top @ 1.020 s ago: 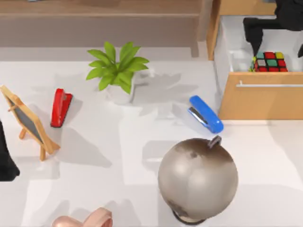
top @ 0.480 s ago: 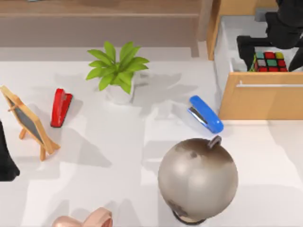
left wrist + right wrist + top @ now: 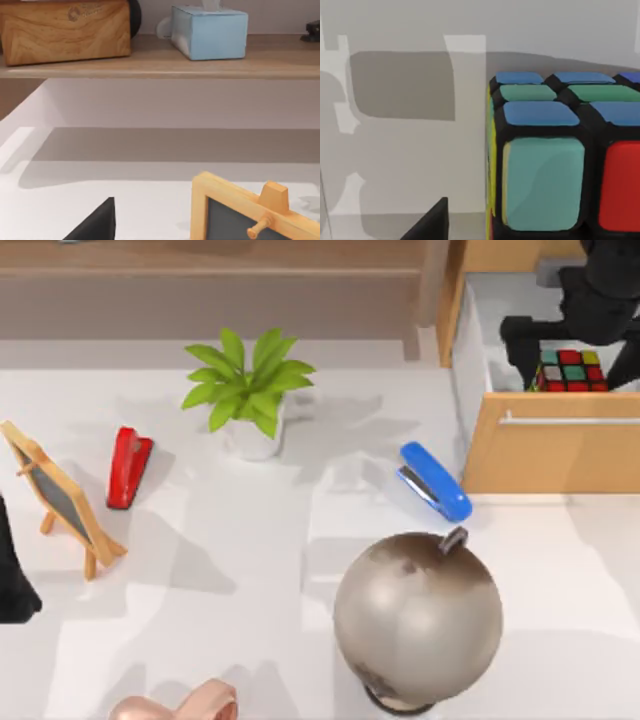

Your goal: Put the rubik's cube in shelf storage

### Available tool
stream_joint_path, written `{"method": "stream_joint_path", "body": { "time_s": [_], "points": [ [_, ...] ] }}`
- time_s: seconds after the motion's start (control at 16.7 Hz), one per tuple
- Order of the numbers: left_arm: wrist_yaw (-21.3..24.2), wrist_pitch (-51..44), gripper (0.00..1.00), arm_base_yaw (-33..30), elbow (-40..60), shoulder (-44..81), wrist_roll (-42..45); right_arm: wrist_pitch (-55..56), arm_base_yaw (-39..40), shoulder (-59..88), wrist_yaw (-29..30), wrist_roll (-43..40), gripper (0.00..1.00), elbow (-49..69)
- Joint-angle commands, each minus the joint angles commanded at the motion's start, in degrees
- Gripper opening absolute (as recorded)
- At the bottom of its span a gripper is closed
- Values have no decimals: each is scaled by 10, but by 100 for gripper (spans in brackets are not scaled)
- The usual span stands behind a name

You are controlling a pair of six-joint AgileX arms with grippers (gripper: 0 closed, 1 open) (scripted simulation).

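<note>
- Top view count: one rubik's cube point(image 3: 571, 371), two staplers, a red stapler point(image 3: 128, 466) and a blue stapler point(image 3: 435, 481), one globe point(image 3: 417, 618), one plant point(image 3: 249, 390), one small chalkboard easel point(image 3: 58, 497).
- My right hand point(image 3: 575, 335) hangs over the open drawer point(image 3: 549, 440), arm reaching in from the far edge; I cannot tell how wide it is open.
- The cube sits in the drawer just beneath that hand, showing red, green, yellow and teal squares on black.
- My left arm point(image 3: 12, 580) is parked at the counter's left edge.
</note>
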Motion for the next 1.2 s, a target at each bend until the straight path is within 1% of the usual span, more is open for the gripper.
{"method": "stream_joint_path", "body": {
  "time_s": [0.6,0.66,1.2],
  "points": [
    [0,0,100,0,0,0,0,0,0,0,0,0,2,0],
    [0,0,100,0,0,0,0,0,0,0,0,0,0,0],
    [0,0,100,0,0,0,0,-1,2,-1,1,1,0,-1]
  ]
}}
